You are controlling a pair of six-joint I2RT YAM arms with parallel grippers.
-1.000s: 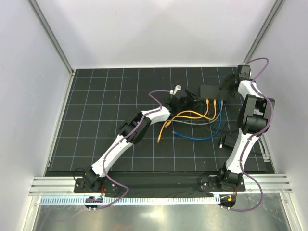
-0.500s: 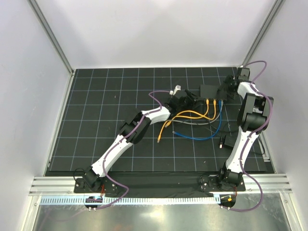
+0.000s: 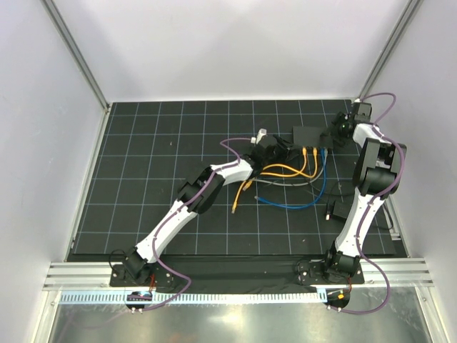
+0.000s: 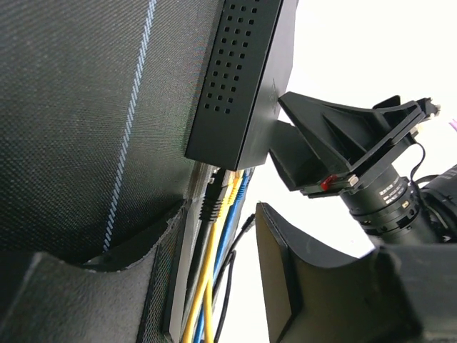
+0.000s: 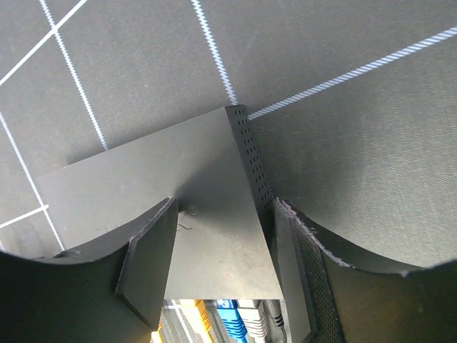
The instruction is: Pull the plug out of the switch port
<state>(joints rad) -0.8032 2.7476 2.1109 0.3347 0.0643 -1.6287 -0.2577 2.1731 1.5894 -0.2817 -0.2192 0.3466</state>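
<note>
1. Since a second ago, the flat matte-black rectangular switch (image 3: 308, 134) has shifted a little to the left on the black gridded bench (image 3: 157, 186). Both arms have shifted with it.
2. It lies in the far right part of the bench, flat as far as the overhead view shows, with its socket edge turned to the near side.
3. The right claw (image 3: 332, 133) meets the switch at its right end. In the right wrist view, the right claw (image 5: 221, 206) is closed down onto that end of the switch (image 5: 143, 179). One finger (image 5: 150, 264) lies on the top face and the other (image 5: 293, 271) sits against the perforated short side.
4. The left claw (image 3: 284, 152) sits just on the near-left side of the switch, by the sockets.
5. In its own view the left claw (image 4: 218, 286) stands partly open. The cable bundle runs through the gap, and a strip of daylight shows beside one finger (image 4: 300, 286), so it grips nothing.
6. Just beyond its fingertips, a black plug (image 4: 209, 204) is still seated in the socket row under the switch (image 4: 239, 78), next to yellow (image 4: 207, 279) and blue (image 4: 227, 246) leads.
7. From the socket edge, orange cables (image 3: 285, 170) and a blue cable (image 3: 314, 193) loop out over the bench on the near side of the switch.
</note>
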